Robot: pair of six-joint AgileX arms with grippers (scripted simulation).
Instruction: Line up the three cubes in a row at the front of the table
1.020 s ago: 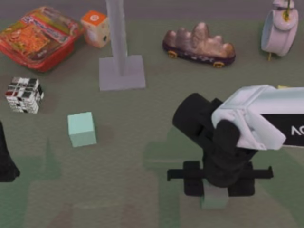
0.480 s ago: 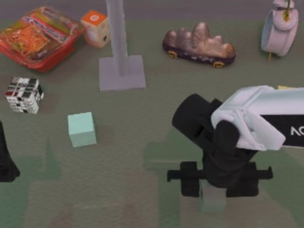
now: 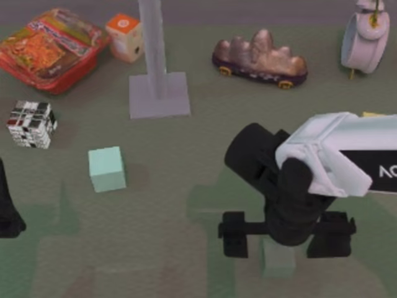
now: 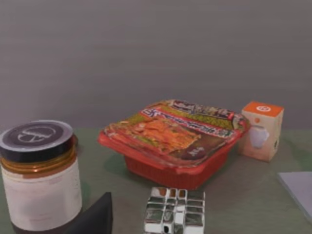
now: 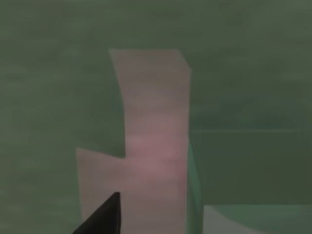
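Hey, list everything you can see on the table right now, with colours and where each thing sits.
dull green cube: 1, front right, between the open right pincer's fingers
mint cube: 1, pale mint, left of centre
puzzle cube: 1, black-white, left
food tray: 1, red, back left
box: 1, cream, orange top, back left
stand: 1, grey, back centre
toy car: 1, bronze-purple, back
alarm clock: 1, pale, back right
jar: 1, dark lid, left wrist view
table: grey-green
right pincer: front right
left arm: left edge, parked
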